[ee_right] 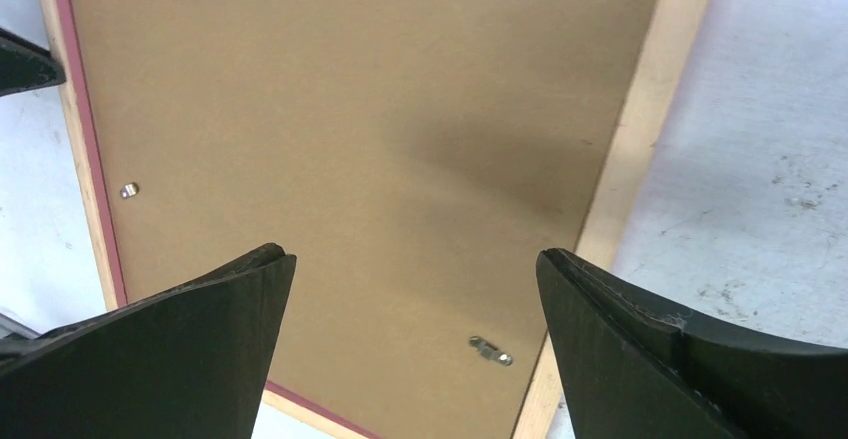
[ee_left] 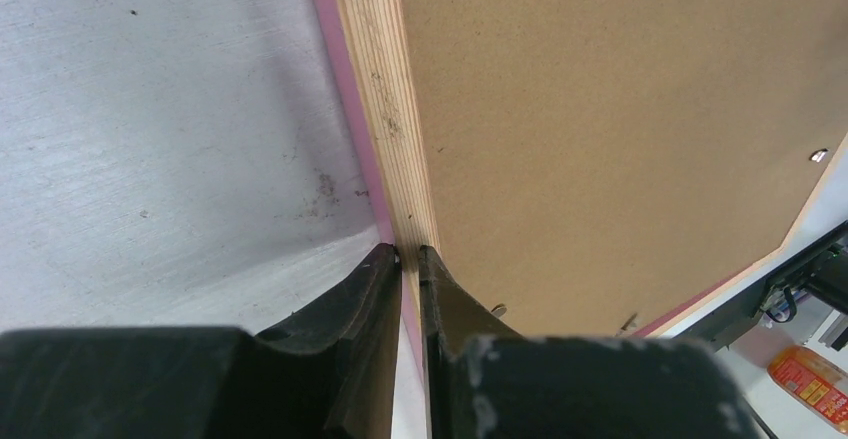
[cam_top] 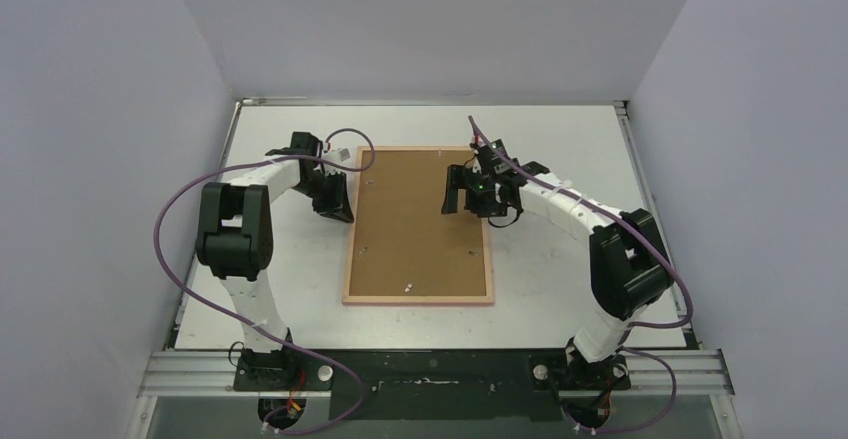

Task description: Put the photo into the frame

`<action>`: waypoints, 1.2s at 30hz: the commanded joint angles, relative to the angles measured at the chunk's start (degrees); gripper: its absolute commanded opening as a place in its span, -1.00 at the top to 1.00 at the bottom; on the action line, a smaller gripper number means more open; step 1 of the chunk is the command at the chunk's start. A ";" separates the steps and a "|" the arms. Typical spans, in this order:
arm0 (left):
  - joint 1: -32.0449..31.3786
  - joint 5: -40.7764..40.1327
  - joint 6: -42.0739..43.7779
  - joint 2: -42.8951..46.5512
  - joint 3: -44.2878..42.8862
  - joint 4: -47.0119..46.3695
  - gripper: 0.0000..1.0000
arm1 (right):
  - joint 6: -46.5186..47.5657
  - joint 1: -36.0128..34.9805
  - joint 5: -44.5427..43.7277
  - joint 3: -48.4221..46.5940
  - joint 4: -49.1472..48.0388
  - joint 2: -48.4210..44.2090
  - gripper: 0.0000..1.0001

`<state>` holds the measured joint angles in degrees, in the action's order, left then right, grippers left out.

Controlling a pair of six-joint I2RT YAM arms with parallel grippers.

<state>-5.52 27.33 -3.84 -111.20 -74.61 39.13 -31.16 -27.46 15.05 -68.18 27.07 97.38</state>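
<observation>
Pinching with the fingers (ee_left: pixel 365 304) of the left gripper (ee_left: pixel 408 251): clenched on the left long rail of the frame (cam_top: pixel 418 299), with the pale wood strip running into the narrow gap between the two tips. Grasping about halfway down that rail from its far end, one tip on the worktop (cam_top: pixel 560 149) side, the other on the side of the brown backing board (cam_top: pixel 415 219).

Lying flat, back upward, in the middle of the worktop, long sides running from the far edge toward the near edge, well apart from both side edges. Filled from rail to rail with the board, with a pale wood strip around it and a thin pink lip outside that. Dotted with small metal clips (ee_right: pixel 490 350) on the board, close to the rails.

Hovering with the right gripper (ee_right: pixel 415 254) over the far right part of the board, just inside the right rail. Released, fingers (ee_right: pixel 230 304) spread wide, grasping nothing; not touching the board below.
</observation>
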 commanded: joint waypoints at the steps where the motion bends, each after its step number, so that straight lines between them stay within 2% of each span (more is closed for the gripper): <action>1: -0.19 1.15 0.23 -1.48 -0.32 -1.15 0.78 | 1.08 -2.57 -6.28 -4.41 2.20 0.09 -0.96; 11: 0.11 1.49 0.53 -1.13 -0.68 -0.32 0.79 | 2.29 -3.17 -6.71 -7.58 2.49 1.06 -0.99; 15: 0.77 2.20 1.00 -0.79 -1.97 1.36 0.79 | 3.22 -2.63 -7.69 -9.81 1.88 1.74 -0.88; 18: 1.43 2.90 1.26 0.36 -3.10 2.56 0.79 | 3.30 -2.31 -9.07 -12.36 0.42 3.53 -0.70; 21: 1.80 2.99 1.54 1.27 -3.69 3.34 0.77 | 3.30 -1.86 -10.49 -15.09 -2.09 6.31 -0.32; 27: 2.56 3.70 2.16 1.39 -3.88 4.55 0.77 | 2.77 -0.28 -11.49 -22.17 -4.58 13.32 0.05; 31: 2.70 3.87 2.31 1.33 -4.23 4.76 0.77 | 2.17 1.30 -11.28 -25.73 -5.73 18.58 0.21; 36: 2.88 4.30 2.43 1.23 -5.20 5.69 0.77 | 2.35 2.05 -11.37 -28.71 -6.20 23.55 0.31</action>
<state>-3.16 29.36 -2.42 -111.28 -76.71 43.75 -28.97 -26.11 5.17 -93.45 22.96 118.76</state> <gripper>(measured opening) 0.116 0.359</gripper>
